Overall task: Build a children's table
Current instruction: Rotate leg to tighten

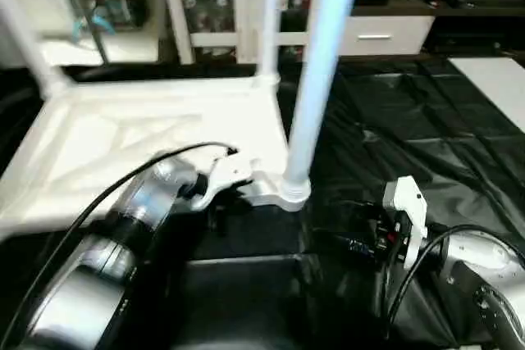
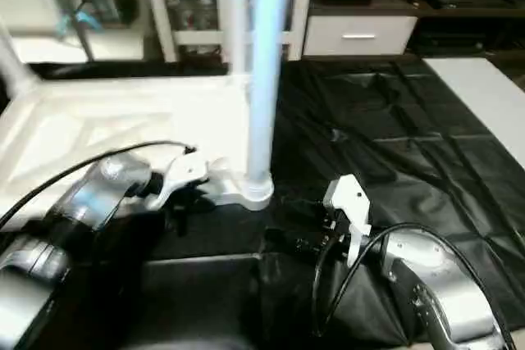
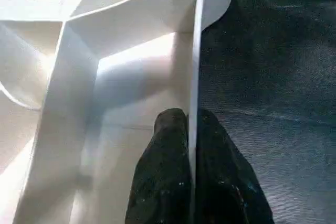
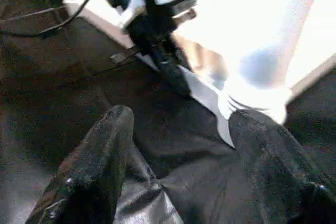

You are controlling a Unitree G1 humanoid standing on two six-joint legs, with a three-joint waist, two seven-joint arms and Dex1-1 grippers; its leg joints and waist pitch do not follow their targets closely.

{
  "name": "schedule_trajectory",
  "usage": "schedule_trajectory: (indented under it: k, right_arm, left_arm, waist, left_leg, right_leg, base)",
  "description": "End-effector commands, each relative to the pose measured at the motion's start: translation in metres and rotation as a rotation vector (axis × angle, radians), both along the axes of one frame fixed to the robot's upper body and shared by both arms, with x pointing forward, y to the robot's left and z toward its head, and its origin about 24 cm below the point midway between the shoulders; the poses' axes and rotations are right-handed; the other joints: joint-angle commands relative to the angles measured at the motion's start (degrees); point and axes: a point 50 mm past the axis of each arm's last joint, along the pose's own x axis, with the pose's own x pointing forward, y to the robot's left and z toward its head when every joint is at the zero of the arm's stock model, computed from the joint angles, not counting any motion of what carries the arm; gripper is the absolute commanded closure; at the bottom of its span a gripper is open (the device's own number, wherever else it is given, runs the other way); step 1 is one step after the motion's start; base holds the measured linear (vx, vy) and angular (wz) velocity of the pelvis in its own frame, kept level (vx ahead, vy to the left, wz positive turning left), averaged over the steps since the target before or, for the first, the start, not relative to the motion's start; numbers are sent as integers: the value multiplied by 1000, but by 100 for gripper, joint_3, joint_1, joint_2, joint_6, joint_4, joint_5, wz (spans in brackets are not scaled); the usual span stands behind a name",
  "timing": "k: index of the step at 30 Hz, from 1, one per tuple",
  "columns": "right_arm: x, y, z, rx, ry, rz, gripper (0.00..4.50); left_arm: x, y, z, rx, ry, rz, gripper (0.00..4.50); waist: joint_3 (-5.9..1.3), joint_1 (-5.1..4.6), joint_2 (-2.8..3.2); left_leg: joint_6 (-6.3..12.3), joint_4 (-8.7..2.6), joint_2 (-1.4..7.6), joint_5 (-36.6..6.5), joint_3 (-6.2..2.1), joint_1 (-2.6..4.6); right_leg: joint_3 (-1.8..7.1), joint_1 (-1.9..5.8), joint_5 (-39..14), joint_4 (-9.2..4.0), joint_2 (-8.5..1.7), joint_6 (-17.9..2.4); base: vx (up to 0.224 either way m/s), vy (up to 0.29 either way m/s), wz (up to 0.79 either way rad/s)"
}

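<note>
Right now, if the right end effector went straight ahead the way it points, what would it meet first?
Probably the base of the upright leg in the tabletop's near corner socket, which sits ahead between the open right end effector fingers. Depth is hard to judge.

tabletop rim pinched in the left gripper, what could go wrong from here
The left gripper clamps only the thin rim of the tabletop, so it may slip if pulled. The tall leg beside that grip could tip the tabletop if lifted. The open right gripper sits near the corner socket and might bump it.
</note>
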Motion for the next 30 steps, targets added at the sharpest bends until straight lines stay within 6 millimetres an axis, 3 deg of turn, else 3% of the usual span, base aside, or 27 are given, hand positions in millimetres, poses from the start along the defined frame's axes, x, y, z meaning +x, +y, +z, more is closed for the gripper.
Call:
schedule_trajectory:
  k: [1, 2, 3, 4, 5, 6, 7, 9, 13, 16, 19, 20, 21, 23, 25, 26, 27, 28, 30]
  right_arm:
    - [0, -2, 7, 0, -32, -23, 132]
    - [0, -2, 7, 0, -32, -24, 132]
    - [0, -3, 7, 0, -30, -28, 132]
    - [-1, -4, 7, -5, -30, -37, 132]
    - [-1, -5, 7, -7, -30, -40, 132]
    - [-1, -8, 8, -9, -28, -47, 132]
    - [-1, -8, 8, -9, -28, -47, 132]
    - [2, -13, 12, -15, -34, -56, 132]
    - [6, -18, 17, -20, -53, -70, 132]
    - [9, -22, 27, -20, -76, -78, 132]
    - [9, -24, 26, -27, -74, -69, 132]
    - [8, -24, 25, -38, -73, -64, 132]
    - [7, -26, 24, -51, -72, -59, 132]
    - [6, -28, 24, -53, -67, -62, 132]
    - [5, -28, 23, -48, -65, -67, 132]
    - [5, -28, 23, -39, -57, -68, 132]
    - [5, -26, 22, -34, -52, -66, 132]
    - [5, -25, 22, -31, -49, -61, 132]
    - [5, -22, 21, -25, -46, -52, 132]
  left_arm:
    - [-23, 7, -19, -14, 63, 54, 450]
    - [-24, 7, -19, -17, 61, 48, 450]
    - [-28, 5, -19, -28, 66, 32, 450]
    - [-33, 1, -17, -46, 42, 1, 450]
    - [-35, -2, -16, -61, 24, -27, 450]
    - [-40, -9, -12, -96, 4, -67, 450]
    - [-40, -9, -12, -98, 2, -71, 450]
    - [-45, -18, -6, -118, -18, -120, 450]
    - [-50, -19, -1, -85, -3, -135, 450]
    - [-59, -22, 10, -96, 11, -160, 450]
    - [-55, -24, 14, -115, -21, -129, 450]
    - [-55, -25, 15, -136, -15, -118, 450]
    - [-55, -27, 18, -166, 0, -110, 421]
    - [-56, -28, 22, -189, 9, -108, 403]
    - [-56, -28, 24, -191, 5, -110, 384]
    - [-59, -29, 28, -193, -5, -122, 384]
    - [-60, -29, 29, -196, -7, -125, 376]
    - [-60, -29, 31, -192, -25, -133, 351]
    - [-59, -30, 32, -203, -42, -138, 340]
  waist:
    - [-244, 46, -143]
    - [-237, 27, -164]
    - [-231, 0, -144]
    - [-239, -1, -182]
    - [-243, 3, -142]
    - [-253, 5, -190]
    - [-244, 13, -179]
    - [-239, 30, -219]
    - [-247, 64, -159]
    - [-258, 86, -151]
    - [-260, 86, -111]
    - [-265, 78, -131]
    - [-271, 89, -128]
    - [-281, 103, -223]
    - [-316, 136, -171]
    - [-317, 123, -286]
    - [-312, 152, -234]
    - [-302, 128, -344]
    - [-285, 143, -323]
  left_leg:
    - [298, -487, 462, -1358, -258, 63]
    - [289, -501, 474, -1368, -271, 47]
    - [274, -509, 453, -1453, -262, 62]
    - [258, -501, 457, -1505, -249, 98]
    - [255, -507, 459, -1443, -260, 89]
    - [282, -497, 453, -1370, -243, 93]
    - [316, -495, 445, -1332, -235, 91]
    - [346, -492, 440, -1321, -225, 93]
    - [327, -494, 444, -1206, -217, 108]
    - [339, -492, 447, -1088, -216, 114]
    - [325, -483, 428, -1071, -214, 109]
    - [326, -479, 425, -1075, -209, 106]
    - [330, -473, 426, -1056, -207, 112]
    - [382, -454, 424, -945, -194, 95]
    - [498, -416, 434, -622, -201, 94]
    - [556, -416, 442, -532, -194, 78]
    - [608, -412, 442, -439, -206, 66]
    - [670, -405, 436, -438, -191, 61]
    - [663, -411, 433, -553, -196, 66]
  right_leg:
    - [227, 166, -1106, -467, -456, -1369]
    - [225, 170, -1183, -469, -457, -1319]
    - [223, 133, -1379, -496, -421, -1227]
    - [230, 108, -1444, -510, -416, -1208]
    - [239, 106, -1376, -502, -415, -1188]
    - [240, 103, -1268, -485, -409, -1180]
    - [242, 91, -1222, -496, -405, -1165]
    - [247, 86, -1290, -505, -412, -1110]
    - [248, 70, -1156, -498, -396, -1085]
    - [244, 77, -1012, -478, -385, -1121]
    - [238, 78, -752, -460, -367, -1196]
    - [239, 87, -717, -463, -365, -1202]
    - [239, 91, -646, -458, -372, -1232]
    - [237, 115, -555, -437, -387, -1279]
    - [227, 104, -161, -382, -383, -1351]
    - [218, 117, -14, -370, -372, -1374]
    - [213, 113, 155, -337, -381, -1424]
    - [209, 116, 219, -342, -369, -1429]
    - [211, 106, 7, -353, -385, -1402]
  base:
    - [0, 0, 0]
    - [0, 0, 0]
    - [0, 0, 0]
    - [0, 0, 0]
    - [0, 0, 0]
    - [0, 0, 0]
    - [0, 0, 0]
    - [0, 0, 0]
    - [0, 0, 0]
    - [0, 0, 0]
    - [0, 0, 0]
    - [0, 0, 0]
    - [0, 0, 0]
    - [0, 0, 0]
    - [0, 0, 0]
    - [0, 0, 0]
    - [0, 0, 0]
    - [0, 0, 0]
    - [0, 0, 0]
